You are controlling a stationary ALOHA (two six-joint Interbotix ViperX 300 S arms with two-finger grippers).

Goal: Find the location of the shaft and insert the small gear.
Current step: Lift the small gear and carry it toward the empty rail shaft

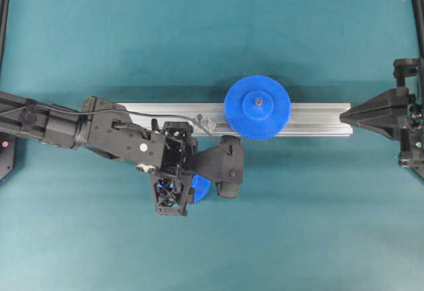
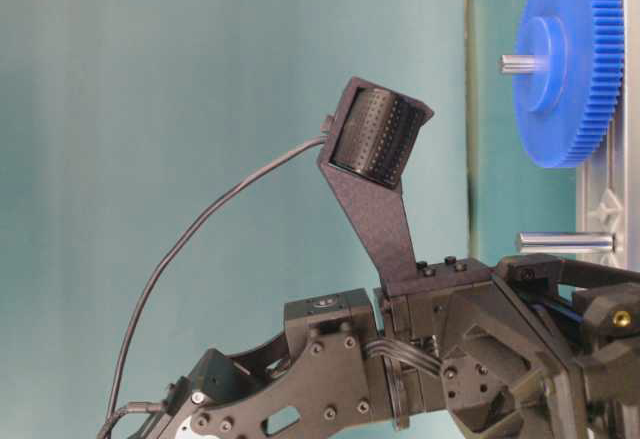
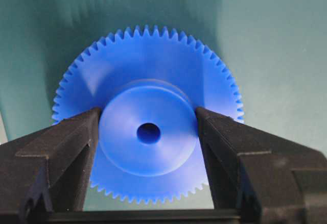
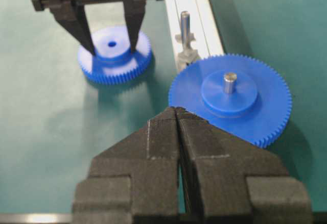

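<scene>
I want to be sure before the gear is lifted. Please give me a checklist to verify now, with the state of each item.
1. Left gripper jaws against the hub of the small gear, one on each side: ok.
2. Gear centre hole free of obstruction: ok.
3. Gear lying flat on the table, not yet lifted: ok.
4. Shaft standing upright on the rail, nothing on it: ok.
5. Large gear already seated on its own pin beside the shaft: ok.
6. Right gripper shut and away from the small gear: ok.
</scene>
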